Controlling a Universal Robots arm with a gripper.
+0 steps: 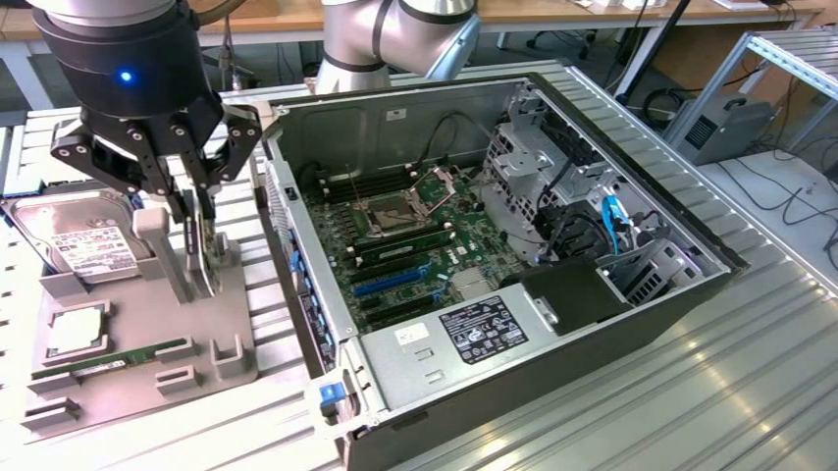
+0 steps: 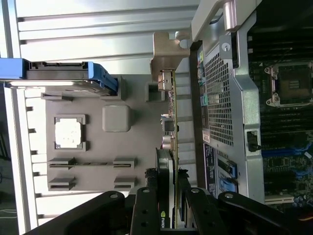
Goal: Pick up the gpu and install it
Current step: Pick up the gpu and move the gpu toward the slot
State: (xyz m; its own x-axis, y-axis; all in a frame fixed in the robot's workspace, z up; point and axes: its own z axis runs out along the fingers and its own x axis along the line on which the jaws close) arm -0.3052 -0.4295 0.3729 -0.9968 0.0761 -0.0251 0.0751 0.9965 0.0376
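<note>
The gripper (image 1: 177, 234) is partly closed, its fingers clamped on the two faces of the gpu (image 1: 203, 263). In the wrist view the gripper (image 2: 167, 208) holds the card at the end that carries the dark cooler, one finger on the cooler side and one on the board side. The arm's wrist points straight down over the grey tray (image 1: 144, 329) at the exterior view's left, just beside the open case (image 1: 576, 378). A further link of the arm (image 1: 392, 29) shows behind the case. The gpu (image 2: 169, 122) is held upright, long edge down, above the side of the tray (image 2: 139, 147) nearest the case (image 2: 225, 98), with its lower edge clear of the tray. Its long axis runs level, parallel to the perforated panel of the case. The silver bracket (image 2: 164, 51) is at the end away from the fingers. The cooler faces the tray's middle and the green board faces the case. On the tray there are a drive (image 1: 85, 245), a square chip (image 1: 77, 329) and a memory stick (image 1: 112, 361).
</note>
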